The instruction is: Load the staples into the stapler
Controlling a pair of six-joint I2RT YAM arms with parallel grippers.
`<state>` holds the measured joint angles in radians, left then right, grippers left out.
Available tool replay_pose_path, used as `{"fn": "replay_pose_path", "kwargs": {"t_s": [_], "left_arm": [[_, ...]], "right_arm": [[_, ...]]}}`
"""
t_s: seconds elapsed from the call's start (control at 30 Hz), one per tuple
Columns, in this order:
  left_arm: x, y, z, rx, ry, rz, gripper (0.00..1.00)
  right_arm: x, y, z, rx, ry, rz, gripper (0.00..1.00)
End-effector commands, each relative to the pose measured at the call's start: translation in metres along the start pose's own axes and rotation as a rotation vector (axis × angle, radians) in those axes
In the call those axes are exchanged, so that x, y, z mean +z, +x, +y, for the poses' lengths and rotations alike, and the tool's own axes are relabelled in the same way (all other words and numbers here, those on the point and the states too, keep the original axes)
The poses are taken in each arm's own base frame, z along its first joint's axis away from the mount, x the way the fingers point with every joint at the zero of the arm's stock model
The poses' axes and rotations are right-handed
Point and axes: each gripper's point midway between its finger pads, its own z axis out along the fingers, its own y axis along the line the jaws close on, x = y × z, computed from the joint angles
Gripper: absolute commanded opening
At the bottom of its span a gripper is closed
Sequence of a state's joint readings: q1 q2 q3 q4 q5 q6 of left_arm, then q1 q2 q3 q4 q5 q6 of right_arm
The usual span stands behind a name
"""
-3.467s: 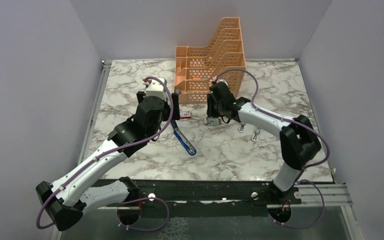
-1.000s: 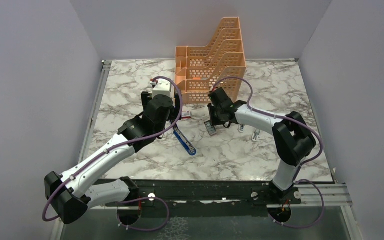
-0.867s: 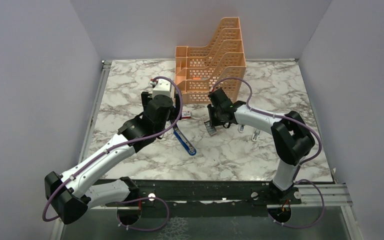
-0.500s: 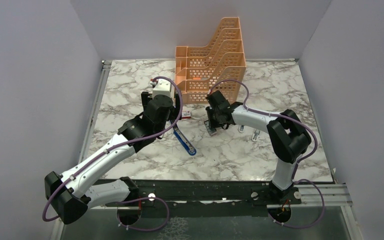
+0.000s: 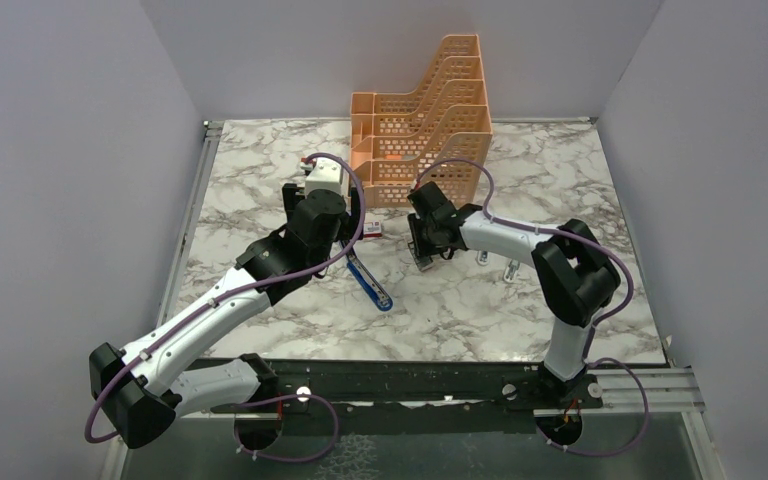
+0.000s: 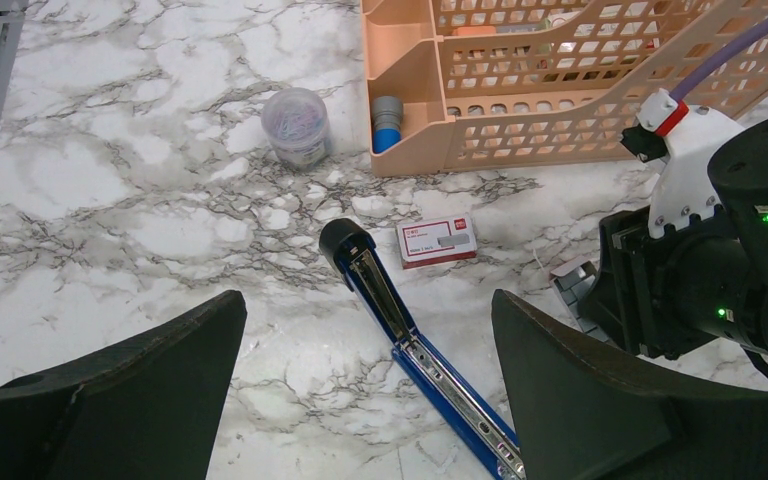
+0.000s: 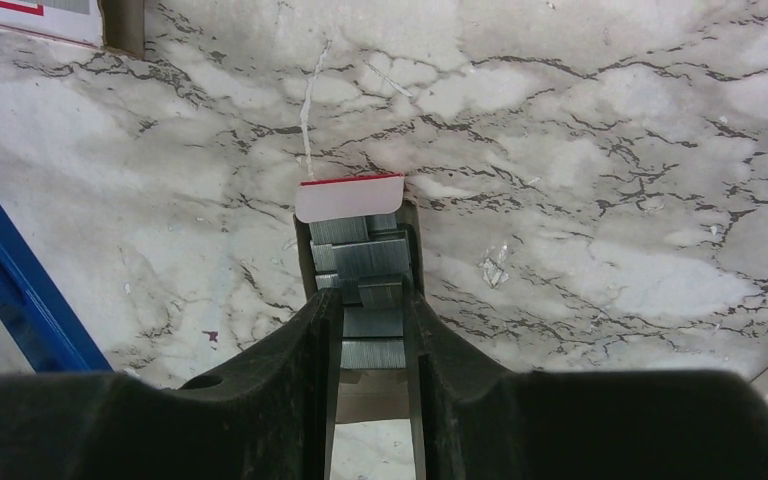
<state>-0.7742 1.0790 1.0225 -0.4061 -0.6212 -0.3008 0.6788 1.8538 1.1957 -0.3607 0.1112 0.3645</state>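
The blue stapler (image 5: 370, 285) lies swung open on the marble, its metal channel (image 6: 415, 345) facing up. My left gripper (image 6: 365, 300) hovers open above it, one finger either side, touching nothing. The red-and-white staple box (image 6: 437, 241) lies just beyond the stapler's black head. The staples (image 7: 360, 240) sit in their dark-grey tray with a white flap, resting on the table right of the stapler. My right gripper (image 7: 372, 300) is over the tray's near end with jaws a narrow way apart. Strips show in the gap, and contact is unclear.
An orange mesh desk organiser (image 5: 425, 110) stands at the back, close behind both wrists. A clear round jar of clips (image 6: 297, 125) sits left of it. Two small loose pieces (image 5: 510, 268) lie right of the right gripper.
The right gripper brought the staple tray a little leftward and toward the stapler, and its jaws have now closed slightly. The left arm has stayed still for the last second.
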Motion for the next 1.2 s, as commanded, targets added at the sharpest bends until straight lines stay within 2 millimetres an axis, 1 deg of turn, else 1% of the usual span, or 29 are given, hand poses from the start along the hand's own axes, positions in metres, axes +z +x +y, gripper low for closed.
{"fn": "replay_pose_path", "kwargs": {"t_s": [0.0,0.1,0.43,0.57,0.63,0.73,0.8,0.97,1.17], "left_arm": [[0.001,-0.001,0.002,0.001,-0.013,-0.014,0.93],[0.001,-0.001,0.003,0.000,-0.013,-0.013,0.93],[0.001,-0.001,0.003,0.000,-0.013,-0.014,0.93],[0.001,0.000,0.003,0.000,-0.015,-0.014,0.93],[0.001,0.000,0.003,0.000,-0.015,-0.014,0.93],[0.001,0.000,0.003,0.000,-0.015,-0.013,0.93],[0.001,0.000,0.003,0.000,-0.015,-0.013,0.93],[0.000,0.000,0.003,0.000,-0.015,-0.014,0.93],[-0.001,-0.001,0.004,-0.002,-0.013,-0.017,0.93]], "right_arm": [[-0.002,-0.010,-0.004,-0.017,0.056,-0.025,0.34],[-0.003,-0.010,-0.006,-0.015,0.074,-0.026,0.33],[0.009,-0.001,-0.005,-0.018,0.067,-0.002,0.32],[0.010,0.000,-0.005,-0.018,0.068,-0.003,0.29],[0.010,-0.001,-0.006,-0.014,0.072,-0.006,0.26],[0.007,-0.004,-0.007,-0.005,0.082,-0.013,0.22],[0.003,-0.007,-0.008,0.000,0.087,-0.025,0.21],[-0.010,-0.015,-0.008,0.003,0.084,-0.052,0.21],[-0.022,-0.018,-0.008,0.000,0.079,-0.060,0.21]]}}
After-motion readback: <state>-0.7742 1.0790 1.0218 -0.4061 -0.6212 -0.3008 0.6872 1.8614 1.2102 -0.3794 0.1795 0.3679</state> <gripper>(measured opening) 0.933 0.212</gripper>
